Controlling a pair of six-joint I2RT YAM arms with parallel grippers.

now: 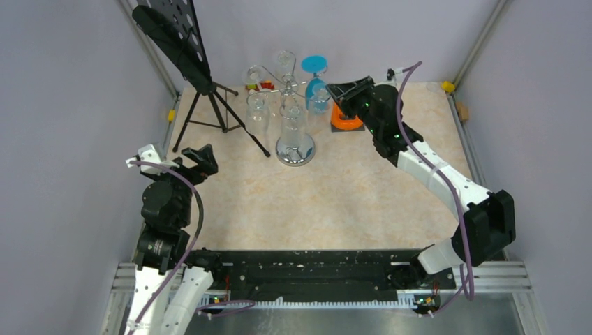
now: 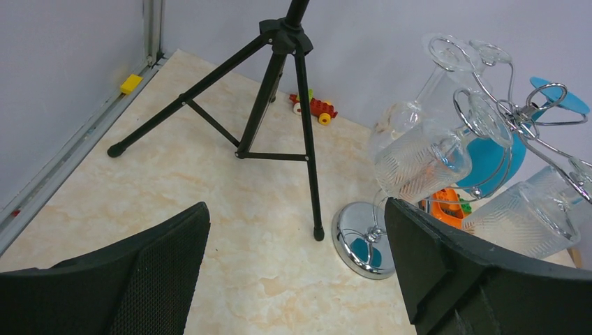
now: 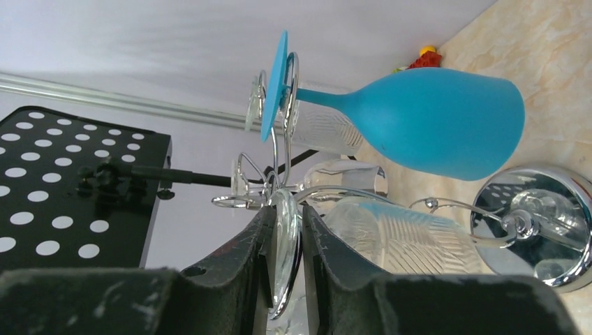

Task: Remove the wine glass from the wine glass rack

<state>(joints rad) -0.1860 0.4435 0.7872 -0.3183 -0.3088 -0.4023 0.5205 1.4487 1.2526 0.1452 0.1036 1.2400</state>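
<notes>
The chrome wine glass rack (image 1: 294, 150) stands at the back middle of the table, with several glasses hanging upside down from its curled hooks. My right gripper (image 1: 335, 89) reaches in from the right at hook height. In the right wrist view its fingers (image 3: 285, 213) close on the round foot of a clear ribbed wine glass (image 3: 405, 237), which is still in its hook. A blue wine glass (image 3: 440, 122) hangs just above. My left gripper (image 1: 199, 162) is open and empty, high at the left; in its own view the gripper (image 2: 295, 209) faces the rack's mirrored base (image 2: 359, 241).
A black tripod music stand (image 1: 174, 35) stands at the back left, its legs (image 2: 279, 91) spread towards the rack. An orange toy (image 1: 345, 118) lies under my right arm. A small red toy (image 2: 317, 107) sits by the back wall. Frame rails border the table.
</notes>
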